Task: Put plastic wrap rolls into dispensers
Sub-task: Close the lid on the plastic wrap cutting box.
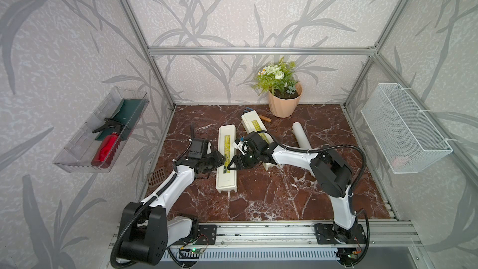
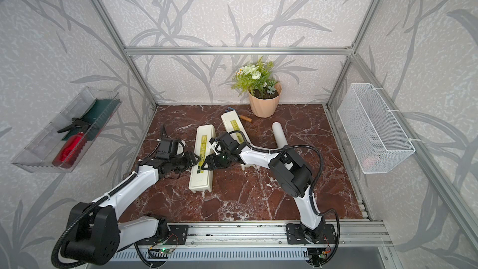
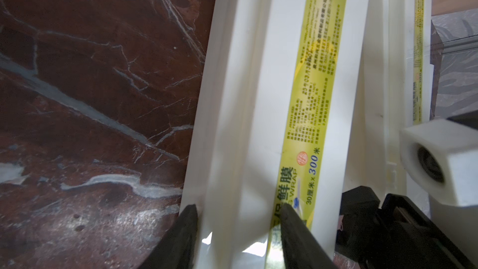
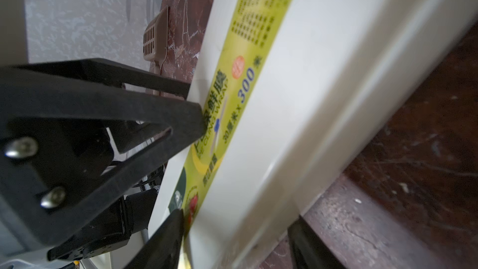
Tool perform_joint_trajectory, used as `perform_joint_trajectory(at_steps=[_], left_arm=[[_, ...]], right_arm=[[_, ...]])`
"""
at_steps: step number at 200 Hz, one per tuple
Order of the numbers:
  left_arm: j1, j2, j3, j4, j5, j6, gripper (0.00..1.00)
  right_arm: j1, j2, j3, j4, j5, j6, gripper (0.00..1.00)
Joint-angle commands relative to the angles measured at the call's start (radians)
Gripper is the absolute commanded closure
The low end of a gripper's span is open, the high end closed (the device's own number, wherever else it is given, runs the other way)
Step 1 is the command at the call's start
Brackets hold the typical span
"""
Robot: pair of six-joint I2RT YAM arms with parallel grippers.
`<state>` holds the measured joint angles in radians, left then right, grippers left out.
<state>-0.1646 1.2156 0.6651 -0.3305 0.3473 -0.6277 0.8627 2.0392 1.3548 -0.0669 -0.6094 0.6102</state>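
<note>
Marble tabletop (image 1: 271,197), open room up front. Left gripper (image 1: 222,161) is part open at the near dispenser (image 1: 227,185). Right gripper (image 1: 232,165) straddles it, grip unclear, second dispenser (image 1: 254,125) close behind.

You have soft, even light in both top views: pale walls (image 1: 64,47) and only faint shadows on the bench (image 1: 258,197). The frame (image 1: 258,50) bars splay and bend toward the edges, a wide-lens warp. In the left wrist view the dispenser (image 3: 243,99) label reads sharp mid-length. White glare patches sit by the left pincer (image 3: 235,208), whose fingers (image 3: 181,236) are dark and out of focus. In the right wrist view the dispenser's large label print stays readable, and the bench is dim.
</note>
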Motion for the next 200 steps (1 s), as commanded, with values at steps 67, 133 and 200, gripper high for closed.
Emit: perform_joint_trajectory(at_steps=[67,133,200], left_arm=[[-0.013,0.105,-0.03,-0.166,0.112,0.021,0.49],[0.007,0.116,-0.019,-0.188,0.111,0.036,0.49],[0.007,0.142,0.073,-0.219,0.064,0.095,0.48]], right_arm=[[0.038,0.096,-0.209,0.308,-0.025,0.167,0.42],[0.037,0.076,-0.212,0.167,0.013,0.104,0.44],[-0.039,0.019,-0.048,0.116,0.054,0.057,0.24]])
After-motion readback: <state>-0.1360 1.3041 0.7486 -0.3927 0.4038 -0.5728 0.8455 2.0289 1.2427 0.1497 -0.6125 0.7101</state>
